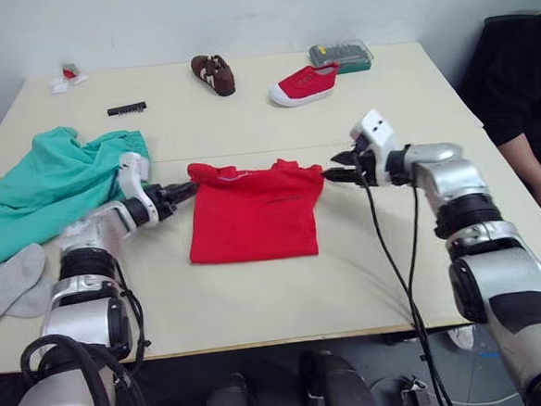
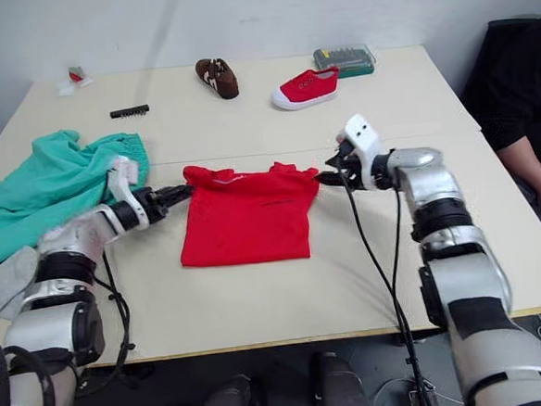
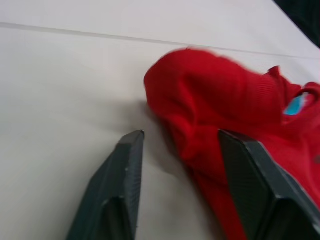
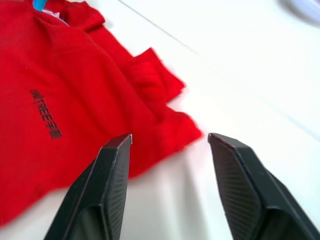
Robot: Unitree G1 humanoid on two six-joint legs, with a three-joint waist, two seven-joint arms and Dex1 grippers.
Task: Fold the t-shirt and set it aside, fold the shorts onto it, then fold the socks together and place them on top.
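The t-shirt (image 1: 253, 213) lies flat near the middle of the table (image 1: 258, 297), folded into a rough rectangle with its collar edge on the far side, and everything else can be placed from it. The left gripper (image 1: 188, 189) sits at the shirt's far-left corner; in the left wrist view its two black fingers (image 3: 122, 192) stand apart, one on bare table and the other against the bunched red cloth (image 3: 225, 100), with the corner lying between them and not pinched. The right gripper (image 1: 333, 167) sits at the shirt's far-right corner; the right wrist view shows its fingers (image 4: 112, 185) spread wide too, the red corner (image 4: 165, 125) reaching just into the gap between them and nothing clamped. To the left of the shirt, beyond the left gripper, the shorts (image 1: 56, 185) lie in a loose crumpled heap. The socks (image 1: 12, 286) rest nearer the table's front edge, left of the shirt and just below the shorts. Beyond the shirt, towards the far edge, stand a red canvas shoe (image 1: 304, 84) and a brown shoe (image 1: 213, 74), with a small clear case (image 1: 341, 56) just behind the red shoe. A person in dark clothing (image 1: 523, 102) sits at the table's right side, well apart from the shirt.
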